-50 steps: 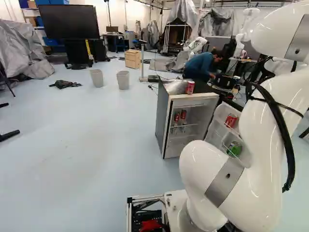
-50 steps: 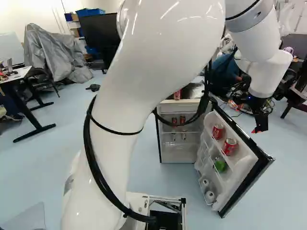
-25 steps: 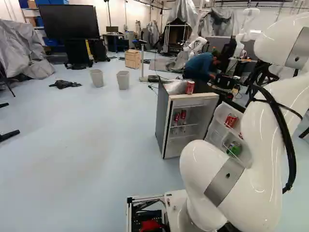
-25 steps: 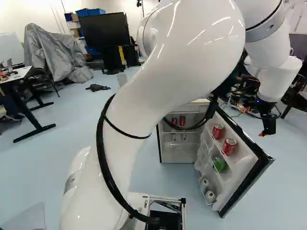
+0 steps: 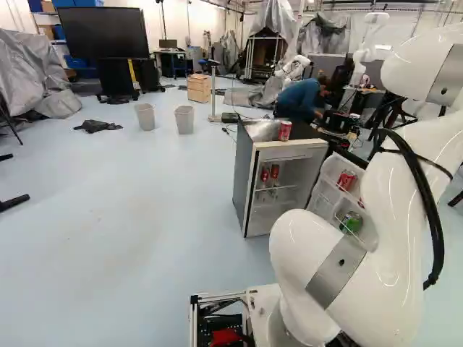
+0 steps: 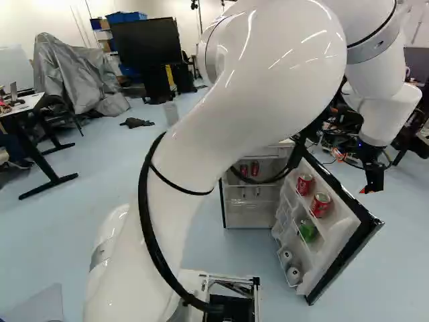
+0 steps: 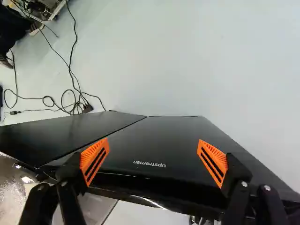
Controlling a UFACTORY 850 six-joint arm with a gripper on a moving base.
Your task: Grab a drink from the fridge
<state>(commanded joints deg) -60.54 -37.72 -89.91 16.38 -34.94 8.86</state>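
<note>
In the right base view my gripper (image 6: pixel 373 181) hangs beyond the open fridge door (image 6: pixel 360 258), on its outer side. The wrist view shows the gripper (image 7: pixel 154 157) open and empty, its orange pads over the black door (image 7: pixel 168 136). The fridge (image 5: pixel 244 184) stands with its inside facing the base. Red cans (image 6: pixel 320 204) (image 6: pixel 305 184) and a green item (image 6: pixel 308 231) sit in the door shelves, with white-ended cans (image 6: pixel 293 274) lower down. Two red-topped drinks (image 5: pixel 274 172) stand inside on a shelf. Another red can (image 5: pixel 285 131) is on top of the fridge.
Cables (image 7: pixel 72 96) lie on the floor beyond the door. A person in blue (image 5: pixel 298 98) crouches behind the fridge. Another robot (image 5: pixel 365 47) stands farther back. Two grey bins (image 5: pixel 184 120) and a wooden box (image 5: pixel 198 87) are left of the fridge.
My arm has swung toward the right of the right base view, carrying the open gripper right and slightly down beyond the door. The base, fridge and cans have not moved.
</note>
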